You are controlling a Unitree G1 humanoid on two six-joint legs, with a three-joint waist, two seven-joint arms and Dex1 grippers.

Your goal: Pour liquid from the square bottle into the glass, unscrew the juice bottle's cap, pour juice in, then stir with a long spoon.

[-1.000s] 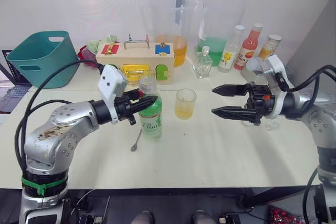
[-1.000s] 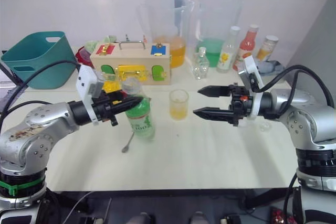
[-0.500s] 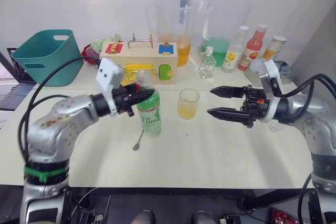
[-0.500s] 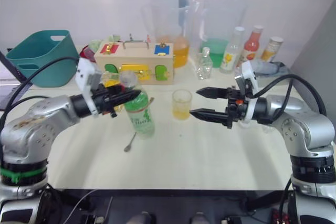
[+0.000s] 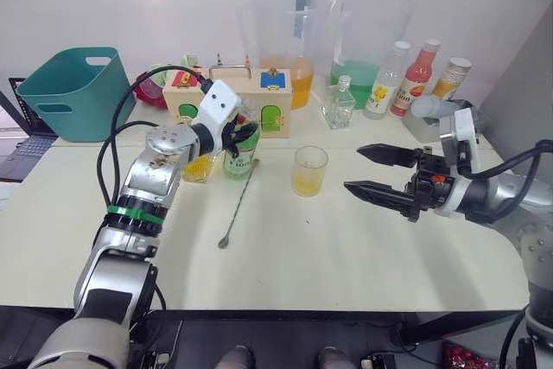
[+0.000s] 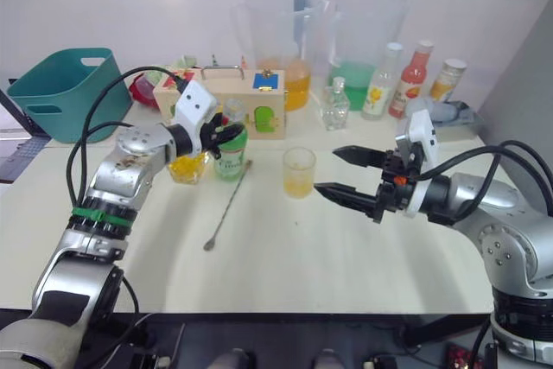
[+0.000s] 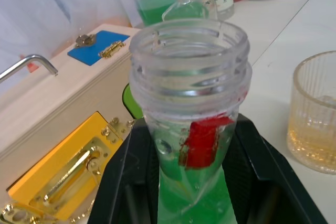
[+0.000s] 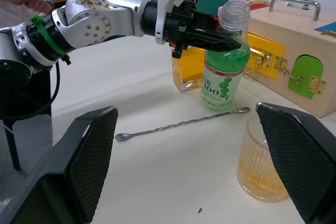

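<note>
Juice bottle (image 5: 239,151), uncapped, had been carried back toward 10 o'clock of the glass (image 5: 308,170), beside the wooden box (image 5: 232,99), left end effector (image 5: 239,137) clamping its neck; pouring was apparently finished. Right end effector (image 5: 378,170) gaped empty; long spoon (image 5: 238,203) awaited.

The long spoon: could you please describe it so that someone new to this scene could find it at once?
Start at the wooden box at the back of the table. In front of it stands the juice bottle, held by the left gripper. The long spoon lies flat just in front of that bottle, the only thin, twisted metal rod there.
</note>
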